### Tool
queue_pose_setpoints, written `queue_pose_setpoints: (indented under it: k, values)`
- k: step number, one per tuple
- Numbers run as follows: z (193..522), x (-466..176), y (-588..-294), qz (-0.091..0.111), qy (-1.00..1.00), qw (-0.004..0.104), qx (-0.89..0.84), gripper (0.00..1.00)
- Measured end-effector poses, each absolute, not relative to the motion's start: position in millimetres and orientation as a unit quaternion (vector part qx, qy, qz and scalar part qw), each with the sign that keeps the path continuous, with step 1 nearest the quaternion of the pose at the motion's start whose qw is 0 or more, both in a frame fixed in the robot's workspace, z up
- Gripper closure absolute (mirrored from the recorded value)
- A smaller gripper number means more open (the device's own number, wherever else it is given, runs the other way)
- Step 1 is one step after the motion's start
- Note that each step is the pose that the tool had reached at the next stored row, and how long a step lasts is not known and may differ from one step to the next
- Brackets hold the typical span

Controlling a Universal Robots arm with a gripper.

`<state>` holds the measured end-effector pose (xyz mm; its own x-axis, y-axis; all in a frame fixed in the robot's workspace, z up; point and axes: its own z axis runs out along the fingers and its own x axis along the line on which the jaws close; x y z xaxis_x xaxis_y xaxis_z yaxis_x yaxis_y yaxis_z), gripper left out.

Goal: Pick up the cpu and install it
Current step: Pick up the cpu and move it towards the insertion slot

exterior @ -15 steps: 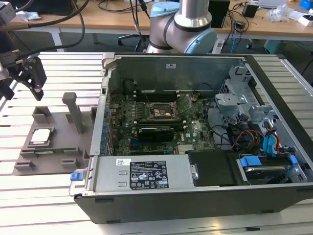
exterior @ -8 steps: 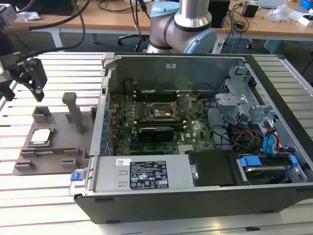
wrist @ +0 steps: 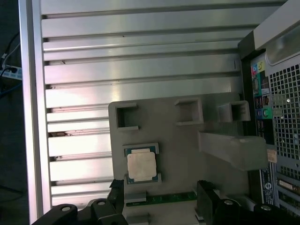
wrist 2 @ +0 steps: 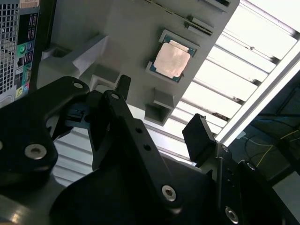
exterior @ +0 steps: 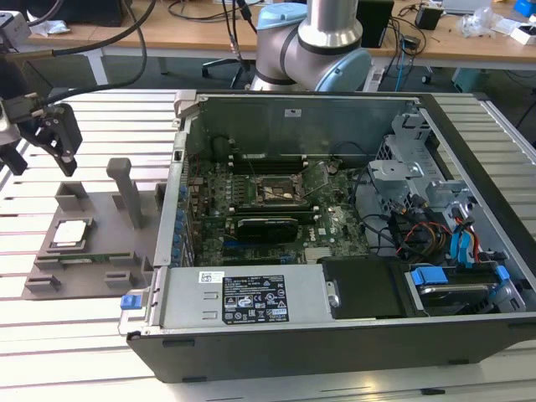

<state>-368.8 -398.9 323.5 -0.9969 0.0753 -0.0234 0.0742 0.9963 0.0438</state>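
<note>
- The gripper hung over the slatted table with its jaws spread apart and nothing between them.
- Below it, apart from the fingers, the cpu lay flat in a recess of the grey holder, outside the computer case.
- The chip looked thin and low-seated, so an off-centre or tilted descent would likely catch the recess lips or tip it loose.

The arm runs out of the exterior view's left edge; the first wrist view's edge crops the gripper.
</note>
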Motion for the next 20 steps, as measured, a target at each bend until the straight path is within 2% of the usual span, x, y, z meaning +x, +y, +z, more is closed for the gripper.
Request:
queue_pose_setpoints:
  k: [20]
  values:
    - [314.2, -368.8, -398.9, 0.021, 0.999, 0.012, 0.037, 0.28]
